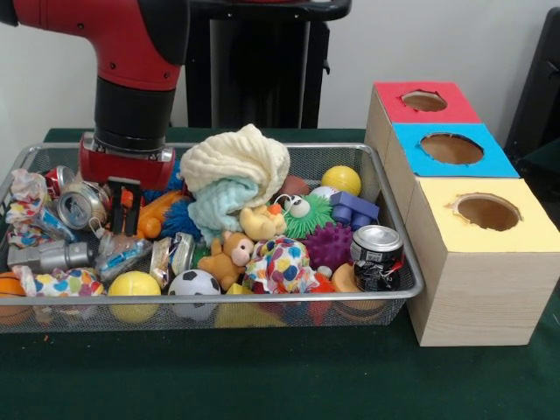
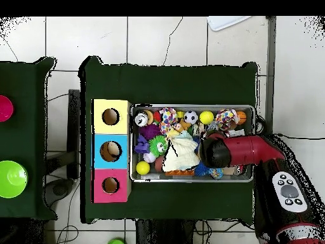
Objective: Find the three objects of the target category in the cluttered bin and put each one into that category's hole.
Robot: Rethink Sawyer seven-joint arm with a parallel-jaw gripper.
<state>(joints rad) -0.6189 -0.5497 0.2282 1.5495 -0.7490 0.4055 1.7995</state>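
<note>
A wire-mesh bin [image 1: 398, 293] [image 2: 247, 109] is packed with clutter. My gripper [image 1: 125, 210] reaches down into its left part, open, between a crushed silver can [image 1: 80, 206] and an orange toy [image 1: 160, 213]; nothing is held. A red can [image 1: 57, 179] lies behind the silver one, and a black can [image 1: 376, 255] stands at the right front corner. Beside the bin is a wooden box with a red hole [image 1: 424, 101] [image 2: 110, 185], a blue hole [image 1: 451, 149] [image 2: 110, 151] and a yellow hole [image 1: 487, 212] [image 2: 110, 116]. From overhead the arm [image 2: 238, 152] hides the gripper.
The bin also holds two yellow balls [image 1: 133, 284] [image 1: 341, 179], a soccer ball [image 1: 193, 282], a cream cloth [image 1: 236, 162], a toy bear [image 1: 229, 258], spiky green [image 1: 308, 219] and purple [image 1: 329, 245] balls, and a blue block [image 1: 354, 210]. Green [image 2: 11, 179] and pink [image 2: 3, 108] items sit on another table.
</note>
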